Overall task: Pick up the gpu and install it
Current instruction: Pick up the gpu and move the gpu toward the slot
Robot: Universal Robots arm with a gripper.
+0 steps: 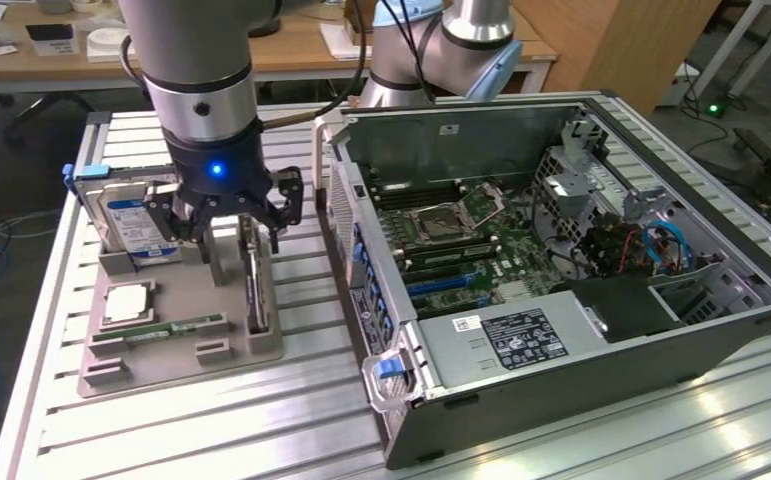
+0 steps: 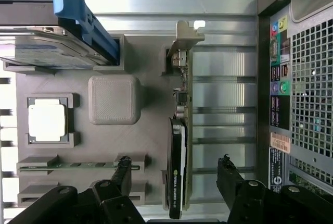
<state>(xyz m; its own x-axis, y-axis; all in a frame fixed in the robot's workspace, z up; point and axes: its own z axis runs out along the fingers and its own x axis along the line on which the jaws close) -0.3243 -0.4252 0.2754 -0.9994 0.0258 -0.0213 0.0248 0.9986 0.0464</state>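
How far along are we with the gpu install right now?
Done: the open tool is lined up over the thin black circuit card with the grey metal bracket, straddling it. In hand: nothing; the card stands on edge in the grey holder tray, ungripped. Left: grasping, lifting and seating it in the open grey computer case.

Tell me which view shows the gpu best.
The wrist view: it looks down along the gpu, black shroud and metal bracket clear, between the open jaws. The exterior view shows it edge-on, upright in the grey holder, its top partly behind the jaws.
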